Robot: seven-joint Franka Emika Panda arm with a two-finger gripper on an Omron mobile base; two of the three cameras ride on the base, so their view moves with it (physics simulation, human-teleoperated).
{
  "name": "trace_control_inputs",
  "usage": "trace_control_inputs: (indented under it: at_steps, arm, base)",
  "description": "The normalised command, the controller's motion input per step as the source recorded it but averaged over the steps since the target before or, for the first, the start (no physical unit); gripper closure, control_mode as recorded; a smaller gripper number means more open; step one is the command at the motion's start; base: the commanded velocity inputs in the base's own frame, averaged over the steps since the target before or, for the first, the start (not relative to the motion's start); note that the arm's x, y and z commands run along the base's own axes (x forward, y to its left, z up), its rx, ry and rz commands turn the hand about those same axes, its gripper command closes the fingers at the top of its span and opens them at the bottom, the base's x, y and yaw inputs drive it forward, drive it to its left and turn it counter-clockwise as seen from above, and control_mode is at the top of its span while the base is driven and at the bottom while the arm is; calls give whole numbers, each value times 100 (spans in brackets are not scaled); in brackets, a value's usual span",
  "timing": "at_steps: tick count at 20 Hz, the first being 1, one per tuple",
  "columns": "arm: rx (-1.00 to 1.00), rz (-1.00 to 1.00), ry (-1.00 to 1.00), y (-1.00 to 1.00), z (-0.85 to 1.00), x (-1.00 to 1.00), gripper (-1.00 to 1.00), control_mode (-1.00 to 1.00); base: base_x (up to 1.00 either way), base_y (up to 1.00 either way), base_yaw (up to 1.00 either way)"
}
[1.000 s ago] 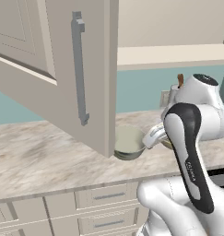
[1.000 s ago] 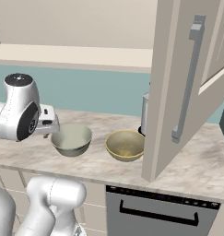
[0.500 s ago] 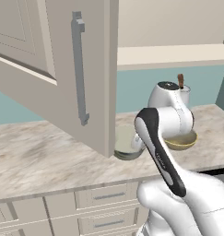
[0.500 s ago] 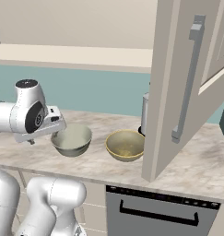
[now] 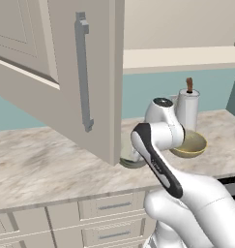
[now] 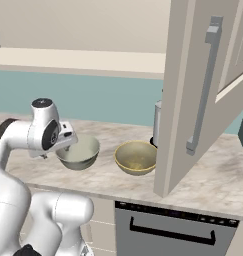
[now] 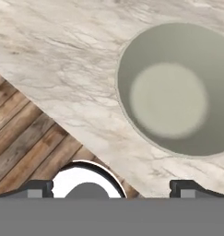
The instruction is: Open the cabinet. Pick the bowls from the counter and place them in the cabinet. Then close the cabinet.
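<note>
Right base view, items on record:

- Cabinet (image 6: pixel 193 100): beige wall cupboard, one raised-panel door swung wide open toward the camera, its long grey bar handle (image 6: pixel 205 85) standing vertical. A bare shelf board runs along the wall at the left behind it.
- Desk (image 6: pixel 203 185): marbled beige-grey stone slab carrying both bowls.
- Greyish-white bowl (image 6: pixel 79 152): upright on the desk, left of its partner, pale grey-green inside.
- Tan-yellow bowl (image 6: pixel 136 157): upright on the desk, just beside the grey one and apart from it, near the open door's lower edge.
- Metal canister (image 6: pixel 157 122): behind the tan-yellow bowl, partly hidden by the door.
- My hand (image 6: pixel 63 145): at the greyish-white bowl's left rim, above the desk; whether it touches the rim I cannot tell.
- Dark oven front (image 6: pixel 168 230): below the desk edge.

Hand view, items on record:

- My fingertips (image 7: pixel 37 189): set wide apart at the bottom corners, nothing between them.
- Greyish-white bowl (image 7: pixel 178 90): upper right, seen from above, resting on the desk.
- Wooden floor (image 7: pixel 26 138): beyond the desk's edge, lower left.

Left base view, items on record:

- Tan-yellow bowl (image 5: pixel 194 145): right of my arm, in front of the canister (image 5: pixel 187 109).
- Drawers (image 5: pixel 109 206): short horizontal handles, under the desk.
</note>
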Motion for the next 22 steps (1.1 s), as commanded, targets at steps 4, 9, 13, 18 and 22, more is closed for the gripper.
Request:
trace_control_inputs:
  at_steps: [4, 9, 13, 18, 22]
  arm:
    - [0, 0, 0, 37, -16, 23, -100, -100]
    - [0, 0, 0, 22, -17, 27, -100, -100]
    - [0, 0, 0, 17, -29, 38, -100, -100]
    - [0, 0, 0, 15, -36, 41, -100, -100]
    - [0, 0, 0, 7, -26, 41, -100, -100]
  base:
    - [0, 0, 0]
    - [0, 0, 0]
    - [0, 0, 0]
    - [0, 0, 0]
    - [0, 0, 0]
